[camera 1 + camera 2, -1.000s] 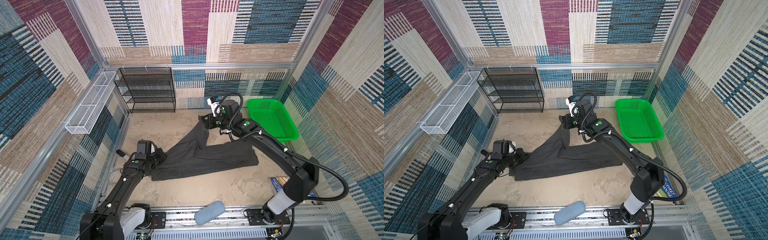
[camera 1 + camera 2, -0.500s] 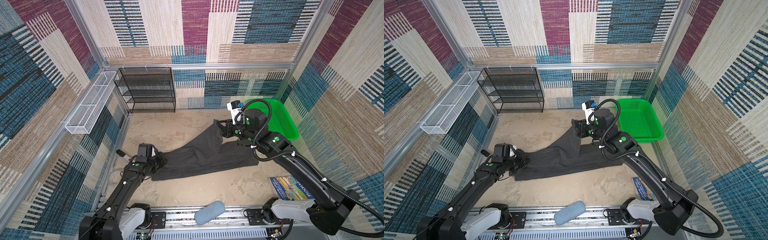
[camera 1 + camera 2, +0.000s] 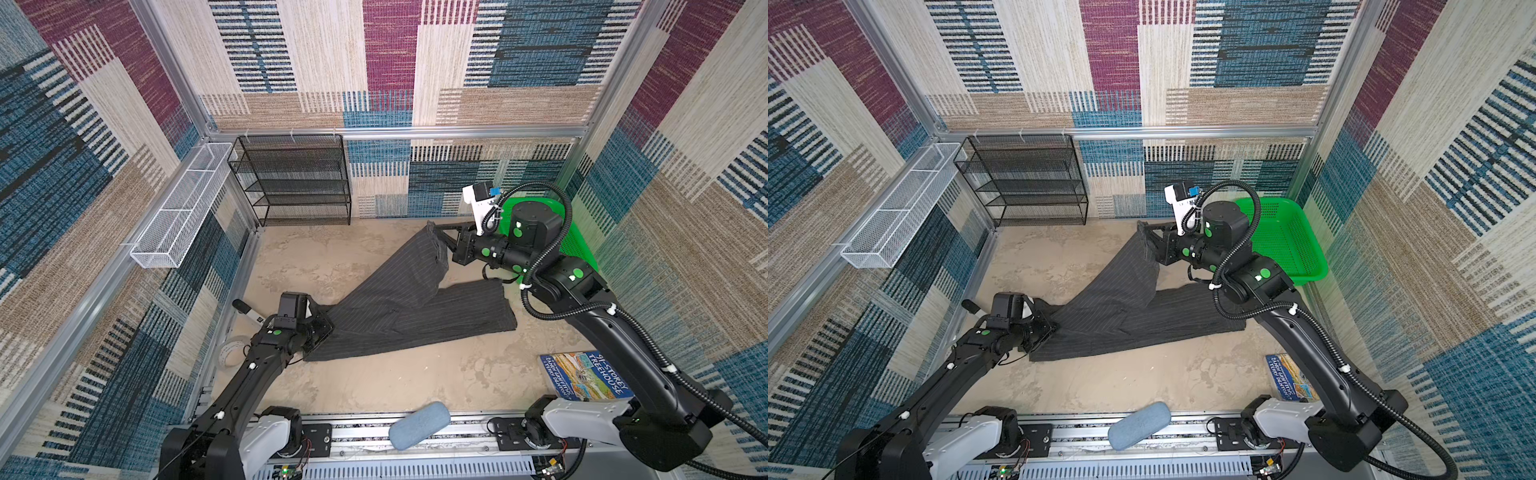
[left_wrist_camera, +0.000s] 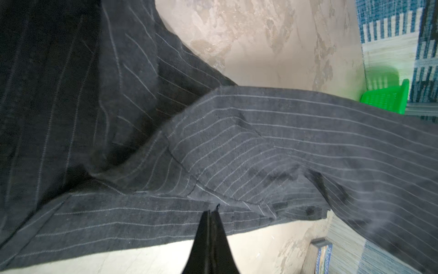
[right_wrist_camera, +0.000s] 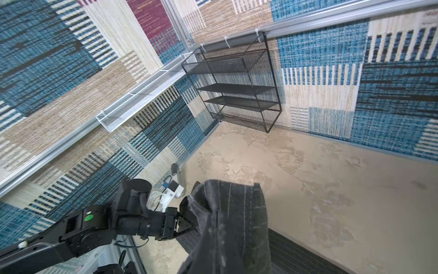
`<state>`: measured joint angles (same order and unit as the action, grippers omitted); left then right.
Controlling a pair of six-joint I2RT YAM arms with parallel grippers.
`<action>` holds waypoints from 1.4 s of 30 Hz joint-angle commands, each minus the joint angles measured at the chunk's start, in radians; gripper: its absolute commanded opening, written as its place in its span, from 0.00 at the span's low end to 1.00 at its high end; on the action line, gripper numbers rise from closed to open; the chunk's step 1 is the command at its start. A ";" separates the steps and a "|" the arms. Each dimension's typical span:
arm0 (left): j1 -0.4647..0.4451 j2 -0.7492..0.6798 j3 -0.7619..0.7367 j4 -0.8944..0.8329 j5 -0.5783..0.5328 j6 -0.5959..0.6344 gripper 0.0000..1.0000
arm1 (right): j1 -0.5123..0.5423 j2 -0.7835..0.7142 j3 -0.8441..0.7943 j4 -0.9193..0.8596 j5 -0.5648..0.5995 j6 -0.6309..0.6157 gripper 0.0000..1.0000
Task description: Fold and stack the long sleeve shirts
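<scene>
**On the counter: long sleeve shirt gripped at both ends**

At the left edge, clamped shut on the shirt's low corner with the left hand. Across the middle, rumpled in folds. Toward the far right corner, raised by one end, pinched tight in the right hand.

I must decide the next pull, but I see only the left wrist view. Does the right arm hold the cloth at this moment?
Observer: Yes. The right fingers are shut on the far end of the dark pinstriped garment, and that end is raised above the table.
Operator: Is something standing behind that end?
Observer: A black mesh shelf stands at the back of the table, apart from the garment.
Operator: And at the front?
Observer: A blue-grey oblong pad lies on the front rail, about midway along it.
</scene>
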<state>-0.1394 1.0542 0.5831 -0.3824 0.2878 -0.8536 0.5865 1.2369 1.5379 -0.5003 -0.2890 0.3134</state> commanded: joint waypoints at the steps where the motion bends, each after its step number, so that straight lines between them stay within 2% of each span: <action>1: 0.001 0.027 0.011 0.046 -0.043 -0.017 0.00 | 0.000 -0.021 0.027 -0.017 -0.053 0.003 0.02; 12: 0.000 0.105 0.048 0.069 -0.110 0.001 0.00 | 0.000 -0.098 -0.017 -0.041 -0.047 0.051 0.02; 18: -0.004 0.060 0.060 0.095 -0.044 -0.053 0.00 | 0.001 -0.129 -0.105 -0.010 -0.065 0.087 0.01; 23: -0.062 0.055 0.081 0.120 -0.038 -0.092 0.00 | 0.000 -0.134 -0.191 0.045 -0.113 0.114 0.00; 30: -0.126 0.199 0.080 0.228 -0.084 -0.137 0.00 | 0.017 -0.145 -0.223 0.056 -0.126 0.132 0.00; 34: -0.127 0.228 0.059 0.225 -0.121 -0.134 0.00 | 0.017 -0.190 -0.261 0.020 -0.052 0.124 0.00; 39: -0.126 0.161 -0.005 0.173 -0.186 -0.118 0.00 | -0.006 -0.223 -0.321 -0.047 0.093 0.055 0.00; 42: -0.123 0.131 -0.031 0.148 -0.211 -0.100 0.00 | -0.078 -0.210 -0.371 -0.038 0.087 0.011 0.00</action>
<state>-0.2657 1.2037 0.5671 -0.2001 0.1299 -0.9722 0.5461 1.0195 1.1938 -0.5255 -0.2550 0.3794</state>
